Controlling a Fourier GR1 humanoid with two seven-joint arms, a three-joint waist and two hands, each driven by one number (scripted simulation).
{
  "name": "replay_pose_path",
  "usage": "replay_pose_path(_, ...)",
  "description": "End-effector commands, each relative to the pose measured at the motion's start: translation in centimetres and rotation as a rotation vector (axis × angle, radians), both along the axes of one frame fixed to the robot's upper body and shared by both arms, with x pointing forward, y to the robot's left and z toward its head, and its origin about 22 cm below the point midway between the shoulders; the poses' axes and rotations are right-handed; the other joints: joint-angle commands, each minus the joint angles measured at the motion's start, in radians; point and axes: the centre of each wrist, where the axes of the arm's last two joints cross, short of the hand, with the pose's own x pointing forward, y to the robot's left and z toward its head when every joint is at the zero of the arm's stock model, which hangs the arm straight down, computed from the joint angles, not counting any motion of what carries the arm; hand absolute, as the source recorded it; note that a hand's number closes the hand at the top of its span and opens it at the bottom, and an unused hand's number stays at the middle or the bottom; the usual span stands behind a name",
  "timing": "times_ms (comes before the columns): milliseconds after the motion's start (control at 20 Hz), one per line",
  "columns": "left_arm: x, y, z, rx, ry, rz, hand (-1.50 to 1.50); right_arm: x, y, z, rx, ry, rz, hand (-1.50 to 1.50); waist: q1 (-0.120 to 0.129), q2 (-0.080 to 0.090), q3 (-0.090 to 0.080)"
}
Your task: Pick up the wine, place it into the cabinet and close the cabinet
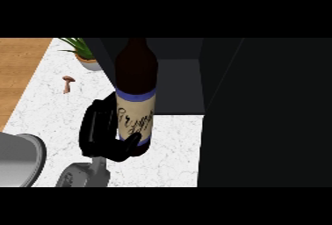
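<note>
Robot hand (103, 136), black, comes up from the lower left on a grey forearm, fingers and thumb curled round the wine (135, 94). Which hand it is, can't tell for sure; reads as left. Bottle upright, dark glass, cream label with blue bands, raised over the white marbled counter (45, 101) in front of the dark cabinet (259, 114). Plant (83, 52) at the counter's back, small brown mushroom (68, 83) near it, grey bowl (19, 158) at left edge.
</note>
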Motion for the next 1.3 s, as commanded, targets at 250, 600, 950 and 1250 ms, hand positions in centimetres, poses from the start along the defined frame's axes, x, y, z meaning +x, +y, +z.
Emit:
replay_pose_path(250,4.0,-4.7,0.1,0.15,-0.001,0.016,1.5,-1.0,1.2,0.2,-0.013,-0.011,-0.008,-1.5,-0.005,0.0,0.0)
replay_pose_path(600,4.1,-6.5,-2.4,0.175,0.045,0.054,1.5,0.3,-0.1,-1.4,0.004,-0.02,0.005,-1.5,-0.005,0.001,0.0)
replay_pose_path(950,3.3,-5.8,-6.9,0.17,0.086,0.062,1.5,0.1,0.1,-1.1,-0.019,-0.013,0.01,-1.5,-0.005,0.001,0.0)
replay_pose_path(1250,4.8,-6.2,-8.5,0.173,0.137,0.073,1.5,0.3,-1.3,0.4,-0.005,-0.018,0.01,-1.5,-0.01,0.002,0.0)
